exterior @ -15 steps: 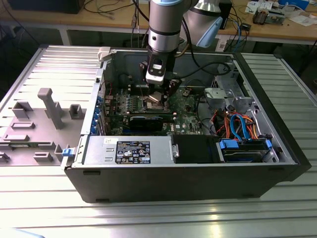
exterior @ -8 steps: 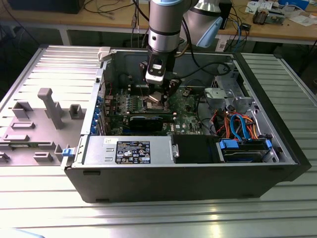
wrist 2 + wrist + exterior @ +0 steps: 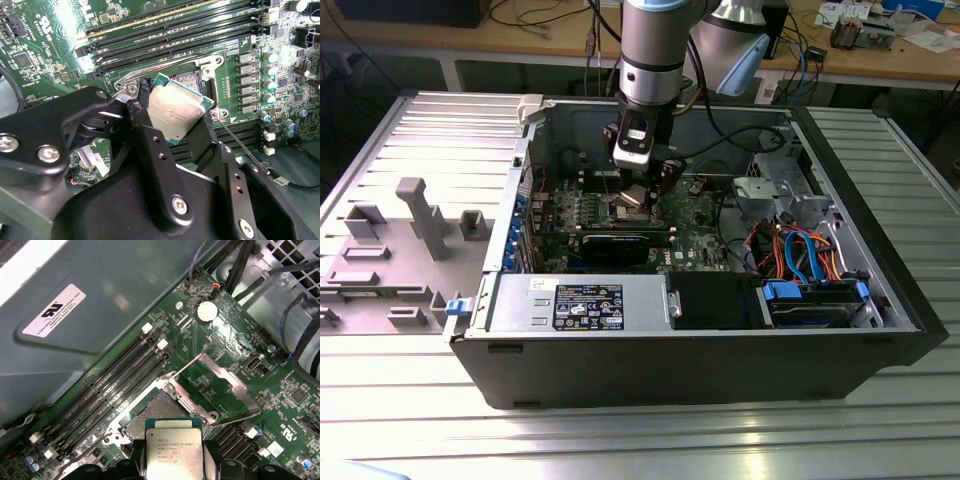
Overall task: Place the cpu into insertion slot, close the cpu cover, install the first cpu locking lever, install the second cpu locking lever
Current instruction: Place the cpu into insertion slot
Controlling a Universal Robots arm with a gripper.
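Note:
My gripper (image 3: pixel 638 185) hangs inside the open computer case, shut on the cpu (image 3: pixel 174 450), a flat square chip with a dull silver top. In both wrist views its black fingers (image 3: pixel 142 117) clamp two opposite edges of the chip. The cpu (image 3: pixel 175 109) hovers tilted just above the insertion slot (image 3: pixel 156 415), a square socket with a dark centre on the green board (image 3: pixel 705 228). The cpu cover (image 3: pixel 232 382), a silvery frame, stands swung open beside the socket. A thin wire locking lever (image 3: pixel 240 145) lies released along the socket's side.
Long memory slots (image 3: pixel 170 37) run beside the socket, near the grey case wall (image 3: pixel 75 340). A black expansion card (image 3: pixel 615 243), the power supply (image 3: pixel 580 300) and orange and blue cables (image 3: pixel 800 250) fill the case. A coin battery (image 3: pixel 206 311) sits past the cover.

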